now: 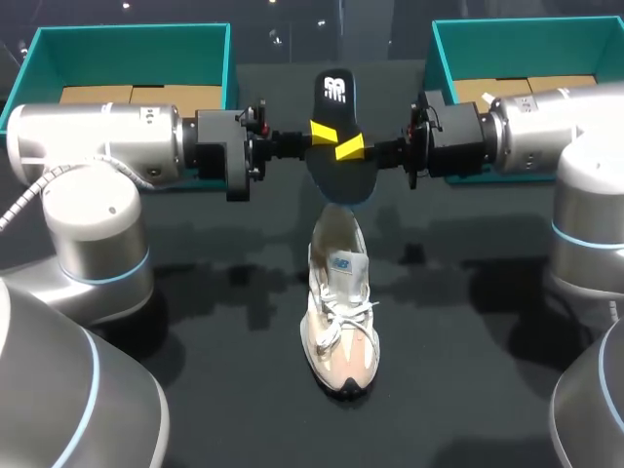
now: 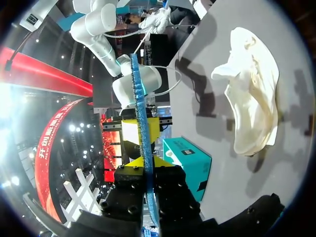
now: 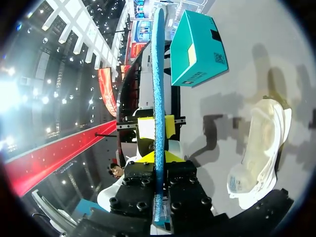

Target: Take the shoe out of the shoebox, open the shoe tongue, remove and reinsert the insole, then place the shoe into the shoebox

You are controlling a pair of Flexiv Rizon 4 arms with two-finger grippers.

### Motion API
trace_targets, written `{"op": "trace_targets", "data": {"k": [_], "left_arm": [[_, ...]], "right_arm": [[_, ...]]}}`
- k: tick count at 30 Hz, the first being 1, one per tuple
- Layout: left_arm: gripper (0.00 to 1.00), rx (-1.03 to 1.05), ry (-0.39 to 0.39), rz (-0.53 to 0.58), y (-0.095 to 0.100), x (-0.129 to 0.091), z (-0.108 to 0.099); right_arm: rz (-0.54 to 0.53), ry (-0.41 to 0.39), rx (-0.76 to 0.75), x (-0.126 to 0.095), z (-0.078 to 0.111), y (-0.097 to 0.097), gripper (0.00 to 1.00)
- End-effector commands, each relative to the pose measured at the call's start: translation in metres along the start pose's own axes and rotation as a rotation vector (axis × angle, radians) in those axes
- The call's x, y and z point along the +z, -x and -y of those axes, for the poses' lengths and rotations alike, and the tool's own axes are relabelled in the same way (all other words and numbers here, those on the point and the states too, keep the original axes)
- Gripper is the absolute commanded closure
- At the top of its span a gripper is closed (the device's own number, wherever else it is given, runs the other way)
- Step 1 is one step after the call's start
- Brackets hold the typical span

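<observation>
A dark insole [image 1: 336, 146] with a white logo hangs in the air over the table's middle, held from both sides. My left gripper [image 1: 314, 132] is shut on its left edge and my right gripper [image 1: 353, 148] is shut on its right edge. Below it the white and beige shoe [image 1: 339, 312] stands on the black table, toe toward the front. In the left wrist view the insole [image 2: 140, 123] runs edge-on out of my left gripper [image 2: 146, 165], with the shoe [image 2: 254, 94] off to the side. In the right wrist view the insole [image 3: 158, 74] stands edge-on in my right gripper [image 3: 157, 160], beside the shoe [image 3: 261, 148].
Two teal shoebox halves stand at the back: one at the left [image 1: 132, 49], one at the right [image 1: 526, 39], each showing a brown floor. One teal box [image 3: 197, 47] shows ahead of the right gripper.
</observation>
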State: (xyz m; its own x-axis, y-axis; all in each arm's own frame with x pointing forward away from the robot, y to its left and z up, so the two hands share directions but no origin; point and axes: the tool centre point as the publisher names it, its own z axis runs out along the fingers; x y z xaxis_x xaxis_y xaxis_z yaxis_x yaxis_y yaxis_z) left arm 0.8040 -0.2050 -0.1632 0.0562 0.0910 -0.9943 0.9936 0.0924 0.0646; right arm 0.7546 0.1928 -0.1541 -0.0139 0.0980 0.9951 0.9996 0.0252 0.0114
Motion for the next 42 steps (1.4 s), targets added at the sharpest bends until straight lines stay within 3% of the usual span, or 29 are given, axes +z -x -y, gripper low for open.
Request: {"op": "trace_targets", "data": {"k": [1, 2, 7, 12, 24, 27, 33, 37, 42], "left_arm": [[0.34, -0.009, 0.007, -0.015, -0.001, 0.0, 0.002], [0.0, -0.012, 0.004, -0.021, -0.001, -0.003, 0.003], [0.0, -0.032, 0.032, -0.082, -0.005, -0.023, 0.006], [0.0, -0.073, 0.119, -0.172, -0.008, -0.055, 0.006], [0.0, -0.073, 0.119, -0.172, -0.008, -0.055, 0.006], [0.0, -0.107, 0.13, -0.227, -0.006, -0.051, 0.013], [0.0, -0.368, 0.145, -0.376, -0.005, -0.078, 0.013], [0.0, -0.721, 0.153, -0.51, -0.01, -0.1, 0.008], [0.0, -0.735, 0.152, -0.519, -0.011, -0.106, 0.007]], "right_arm": [[-0.008, -0.002, -0.009, 0.001, -0.002, 0.0, 1.0], [-0.009, 0.0, -0.01, 0.0, -0.002, 0.001, 1.0], [-0.03, 0.004, -0.025, -0.007, -0.002, 0.007, 1.0], [-0.032, 0.006, -0.032, -0.014, -0.005, 0.011, 1.0], [-0.034, 0.009, -0.025, -0.016, -0.006, 0.014, 1.0], [-0.036, 0.019, -0.057, -0.017, -0.011, 0.014, 1.0], [-0.07, 0.068, -0.136, -0.025, -0.028, 0.027, 1.0], [-0.052, 0.078, -0.18, -0.023, -0.04, 0.036, 1.0], [-0.041, 0.076, -0.167, -0.023, -0.045, 0.042, 1.0]]}}
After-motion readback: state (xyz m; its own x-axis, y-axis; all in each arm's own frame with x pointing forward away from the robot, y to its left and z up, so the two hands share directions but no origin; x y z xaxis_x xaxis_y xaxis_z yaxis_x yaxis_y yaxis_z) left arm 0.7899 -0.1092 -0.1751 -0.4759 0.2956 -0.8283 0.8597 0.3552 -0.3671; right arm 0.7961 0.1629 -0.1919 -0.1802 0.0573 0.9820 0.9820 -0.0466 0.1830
